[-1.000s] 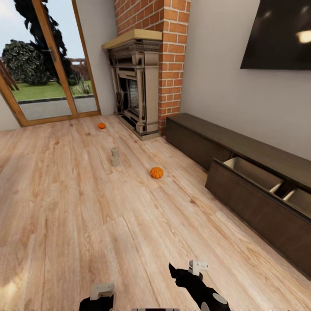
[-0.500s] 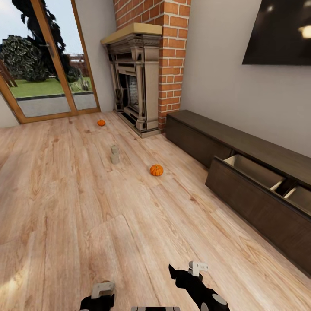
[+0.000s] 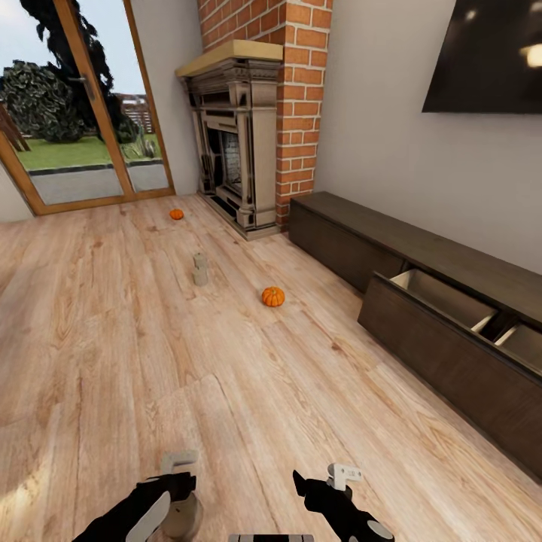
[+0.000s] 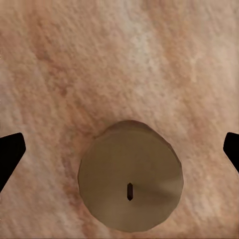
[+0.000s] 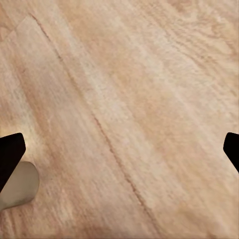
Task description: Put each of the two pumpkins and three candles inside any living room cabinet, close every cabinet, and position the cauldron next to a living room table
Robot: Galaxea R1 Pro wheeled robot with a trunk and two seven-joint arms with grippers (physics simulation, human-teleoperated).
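Down at the bottom left of the head view, left gripper (image 3: 181,482) low over the wooden floor (image 3: 113,339), with a squat beige candle (image 3: 183,516) directly beneath it. Seen from above in the left wrist view: same candle (image 4: 130,183) round, dark wick in its top, standing on the planks between the two black fingertips (image 4: 10,154), jaws spread wide and not touching it. Bottom centre-right of the head view: right gripper (image 3: 320,482), also near the floor. In the right wrist view, black fingertips (image 5: 11,149) at opposite edges, jaws wide apart, bare planks between; a pale rounded shape (image 5: 19,185) just beside one fingertip, too little showing to tell what it is.

Mid-frame in the head view: near pumpkin (image 3: 273,296) on the floor, well apart from both grippers. Further up and left, two more beige candles (image 3: 199,269) close together, and beyond them the far pumpkin (image 3: 177,214) near the glass door (image 3: 68,105). Along the right wall, under the dark television (image 3: 489,56): long low dark-brown cabinet (image 3: 361,237), its nearer drawer (image 3: 436,297) pulled out, pale interior showing. Upper centre: brick chimney with fireplace (image 3: 233,143).
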